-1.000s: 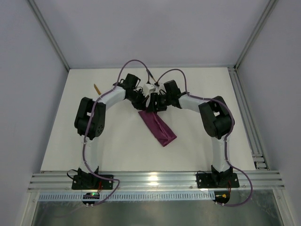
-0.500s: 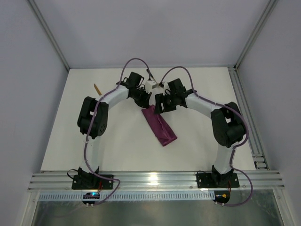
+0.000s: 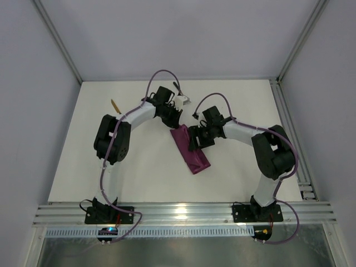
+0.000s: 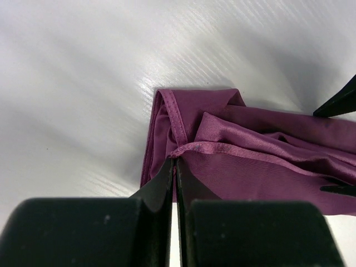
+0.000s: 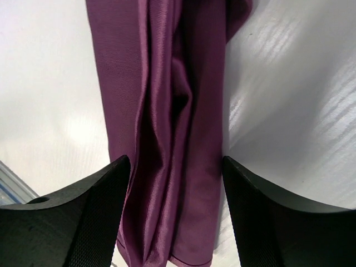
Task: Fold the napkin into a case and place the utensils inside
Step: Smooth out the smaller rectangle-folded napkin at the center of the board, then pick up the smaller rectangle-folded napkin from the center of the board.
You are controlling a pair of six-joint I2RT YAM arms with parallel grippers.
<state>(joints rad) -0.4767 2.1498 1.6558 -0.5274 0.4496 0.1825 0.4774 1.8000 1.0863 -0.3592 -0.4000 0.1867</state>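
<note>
The magenta-purple napkin [image 3: 191, 150] lies folded into a slim strip, the case, running from the table's middle toward the near right. My left gripper [image 3: 173, 119] is at its far end, jaws shut, the tips [image 4: 175, 161] pinching the hemmed edge of the upper layer [image 4: 250, 153]. Over the middle of the strip my right gripper [image 3: 196, 142] is open, with one finger [image 5: 83, 211] on each side of the cloth [image 5: 167, 111]. One gold-headed utensil [image 3: 114, 105] lies at the far left. A thin dark stick [image 3: 177, 88] lies beyond my left wrist; whether it is a utensil I cannot tell.
White tabletop [image 3: 139, 167] with grey walls on three sides. A metal rail [image 3: 183, 212] carries both arm bases along the near edge. A slotted aluminium rail [image 3: 289, 133] runs down the right edge.
My right gripper has moved from the napkin's far end down to the middle of the strip and has opened wider. The left gripper has shifted slightly to the right, and stays shut.
</note>
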